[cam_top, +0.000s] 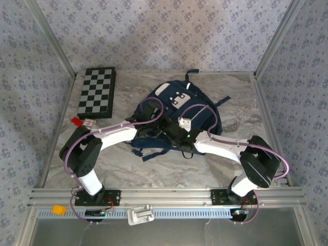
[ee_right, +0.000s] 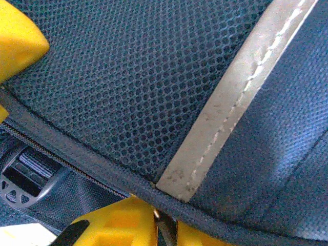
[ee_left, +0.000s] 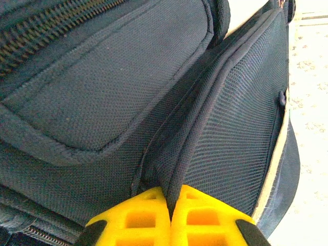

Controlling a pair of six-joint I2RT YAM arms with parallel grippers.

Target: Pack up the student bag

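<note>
The student bag (cam_top: 177, 97), navy blue with white panels, lies flat in the middle of the table, and its dark straps (cam_top: 154, 152) trail toward me. Both arms meet at its near edge. My left gripper (cam_top: 158, 130) is shut on a raised fold of the bag's navy mesh fabric (ee_left: 177, 169), pinched between the yellow fingers (ee_left: 138, 220). My right gripper (cam_top: 173, 132) sits under the bag's piped edge beside a white trim stripe (ee_right: 230, 102). It is closing on a thin metal zipper pull (ee_right: 165, 225) that shows between its yellow fingers (ee_right: 123, 225).
A folded chessboard (cam_top: 96, 92) lies at the back left, with a small red piece (cam_top: 76, 121) and a white tag (cam_top: 89, 123) just in front of it. An orange block (cam_top: 59, 209) and a white part (cam_top: 141, 214) rest on the front rail. Aluminium frame posts bound the table.
</note>
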